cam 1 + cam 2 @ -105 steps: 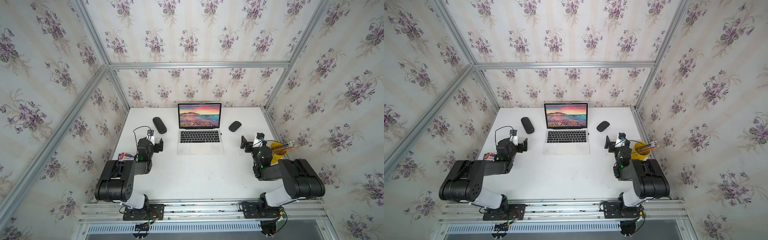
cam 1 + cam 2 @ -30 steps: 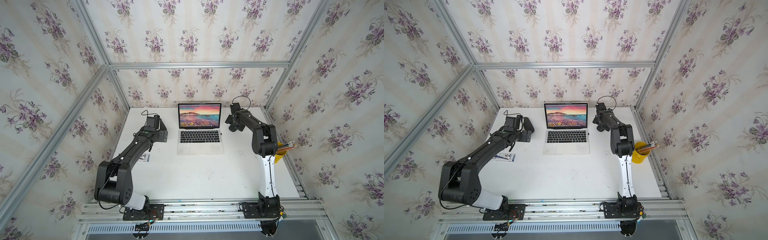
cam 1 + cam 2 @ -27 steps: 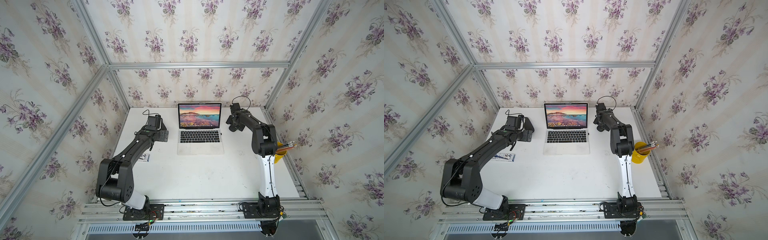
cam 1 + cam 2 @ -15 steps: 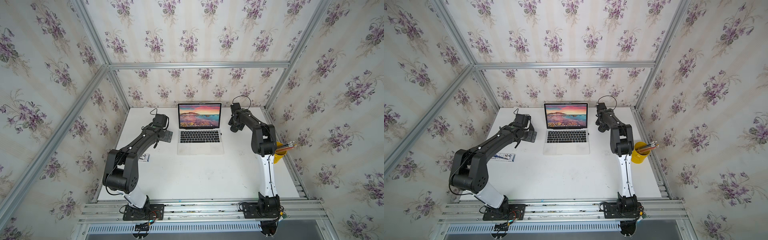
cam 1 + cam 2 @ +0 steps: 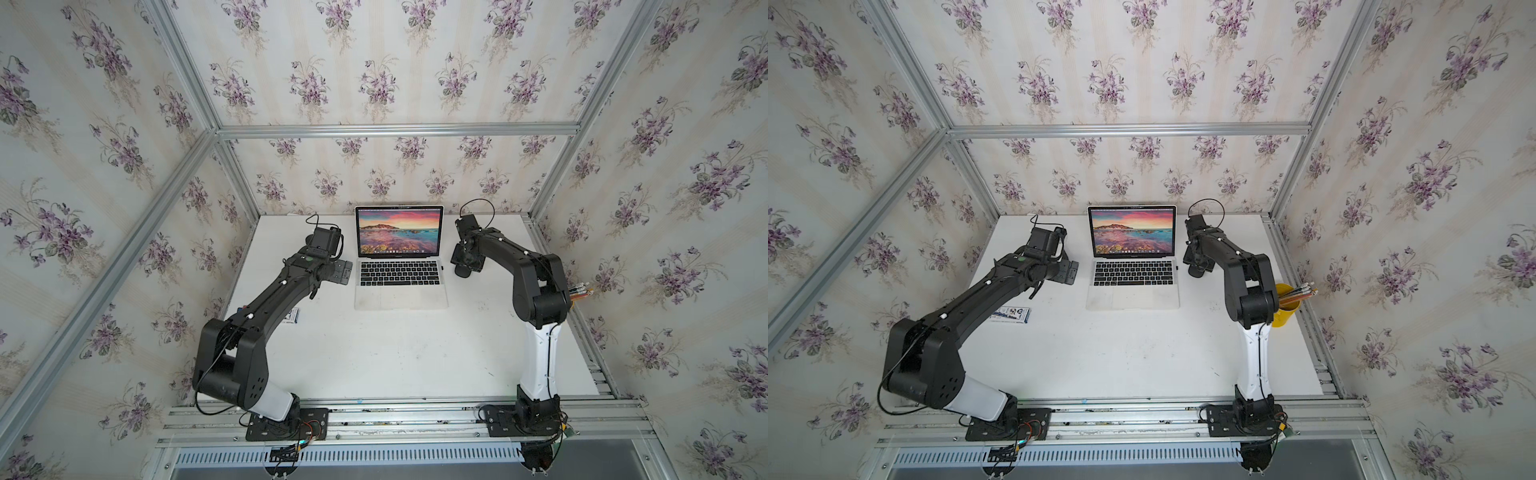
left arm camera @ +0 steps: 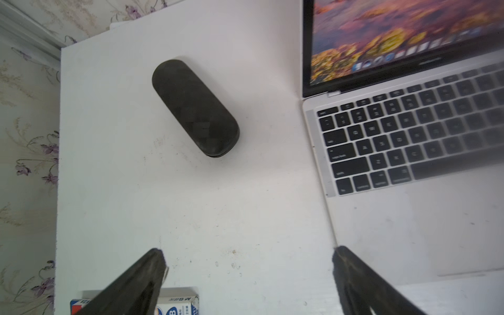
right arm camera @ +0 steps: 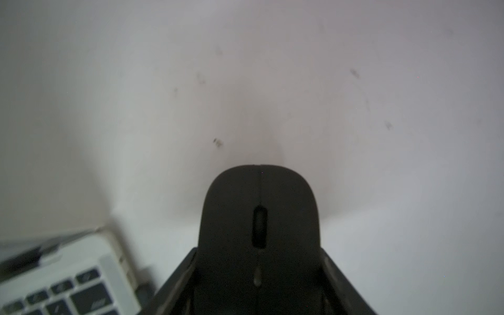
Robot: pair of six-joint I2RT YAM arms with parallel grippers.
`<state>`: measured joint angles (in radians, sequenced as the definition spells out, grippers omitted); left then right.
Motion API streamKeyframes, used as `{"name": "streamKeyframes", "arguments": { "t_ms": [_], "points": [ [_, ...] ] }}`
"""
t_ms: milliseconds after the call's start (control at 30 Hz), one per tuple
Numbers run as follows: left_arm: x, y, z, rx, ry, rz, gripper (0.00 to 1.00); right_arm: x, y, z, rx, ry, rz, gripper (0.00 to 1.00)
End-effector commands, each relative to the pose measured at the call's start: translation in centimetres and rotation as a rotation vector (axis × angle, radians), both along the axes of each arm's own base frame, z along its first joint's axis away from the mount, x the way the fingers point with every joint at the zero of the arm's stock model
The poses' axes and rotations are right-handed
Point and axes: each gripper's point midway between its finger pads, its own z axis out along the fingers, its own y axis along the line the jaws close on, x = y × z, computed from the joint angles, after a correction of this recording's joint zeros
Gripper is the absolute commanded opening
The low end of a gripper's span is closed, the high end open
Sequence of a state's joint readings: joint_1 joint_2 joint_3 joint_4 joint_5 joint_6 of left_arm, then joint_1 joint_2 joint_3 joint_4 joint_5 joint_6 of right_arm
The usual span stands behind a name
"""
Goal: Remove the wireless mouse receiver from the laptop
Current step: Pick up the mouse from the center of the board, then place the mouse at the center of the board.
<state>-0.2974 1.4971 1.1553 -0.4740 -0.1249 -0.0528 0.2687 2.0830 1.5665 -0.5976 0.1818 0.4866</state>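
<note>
The silver laptop [image 5: 401,296] [image 5: 1133,297] stands open at the back middle of the table, its screen showing a sunset. The wireless mouse receiver [image 5: 441,267] [image 5: 1177,268] is a tiny black nub sticking out of the laptop's right side, blurred in the right wrist view [image 7: 144,292]. Just right of it, my right gripper [image 5: 464,269] [image 7: 257,253] is shut on the black mouse [image 7: 259,207], one finger pressed on each side. My left gripper [image 5: 341,272] [image 6: 249,257] stands open, raised beside the laptop's left edge [image 6: 409,223], with nothing between its fingers.
A long black oval case [image 6: 195,107] lies left of the laptop, behind the left gripper. A small blue and white box [image 5: 1013,313] [image 6: 177,301] sits under the left arm. A yellow cup of pencils [image 5: 1287,305] stands at the right edge. Walls close three sides.
The left gripper has swung right to the laptop's left edge. The right gripper's fingers have closed in on the mouse.
</note>
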Motion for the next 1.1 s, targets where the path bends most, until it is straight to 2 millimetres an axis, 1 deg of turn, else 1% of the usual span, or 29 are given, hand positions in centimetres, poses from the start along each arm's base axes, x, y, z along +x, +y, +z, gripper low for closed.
{"name": "streamKeyframes", "arguments": {
  "t_ms": [0,33,67,100,167,233,333,367,433,567,667,733,833,1000,1033,1067],
  "points": [
    [-0.8,-3.2,1.9,-0.16,-0.034,-0.079,0.99,-0.7,1.8,3.7,-0.046,-0.131,0.195,0.46],
    [-1.2,-4.2,2.4,-0.214,-0.04,-0.108,0.99,-1.5,2.3,4.6,-0.062,-0.162,0.24,0.46],
    [-1.4,-5.2,2.3,-0.258,-0.032,-0.128,0.99,-2.2,2.9,5.3,-0.066,-0.186,0.281,0.46],
    [-1.9,-6.0,3.9,-0.322,-0.06,-0.151,0.99,-3.0,3.6,6.1,-0.066,-0.212,0.333,0.46],
    [-2.4,-7.8,4.5,-0.436,-0.055,-0.192,0.99,-4.6,5.4,7.4,-0.066,-0.267,0.441,0.45],
    [-2.8,-9.9,5.0,-0.568,-0.036,-0.237,0.99,-6.4,8.2,8.8,-0.049,-0.34,0.576,0.45],
    [-3.3,-12.8,5.5,-0.752,-0.002,-0.291,0.99,-8.9,12.0,10.2,0.011,-0.428,0.753,0.45],
    [-3.4,-13.6,5.7,-0.803,0.003,-0.306,0.99,-10.0,13.9,10.6,0.03,-0.456,0.823,0.45],
    [-3.4,-15.7,5.0,-0.905,0.044,-0.327,0.99,-11.3,16.2,11.5,0.05,-0.509,0.914,0.45],
    [-3.4,-18.6,4.4,-1.023,0.093,-0.344,0.99,-12.6,19.5,12.9,0.085,-0.569,1.021,0.45],
    [-3.3,-19.7,3.5,-1.035,0.109,-0.338,0.99,-13.1,21.0,13.5,0.097,-0.593,1.062,0.45],
    [-3.2,-19.8,2.9,-1.029,0.115,-0.323,0.99,-13.3,21.8,13.7,0.105,-0.598,1.083,0.45],
    [-3.2,-20.0,2.4,-1.037,0.117,-0.315,0.99,-13.8,22.8,13.6,0.113,-0.595,1.117,0.45],
    [-3.4,-20.4,1.8,-1.044,0.14,-0.32,0.99,-14.1,23.5,13.5,0.119,-0.601,1.137,0.45],
    [-3.5,-20.5,1.7,-1.046,0.145,-0.322,0.97,-14.0,23.6,13.6,0.119,-0.603,1.136,0.45],
    [-3.6,-20.6,1.6,-1.048,0.15,-0.325,0.9,-14.0,23.6,13.7,0.12,-0.605,1.137,0.45]
  ]
}}
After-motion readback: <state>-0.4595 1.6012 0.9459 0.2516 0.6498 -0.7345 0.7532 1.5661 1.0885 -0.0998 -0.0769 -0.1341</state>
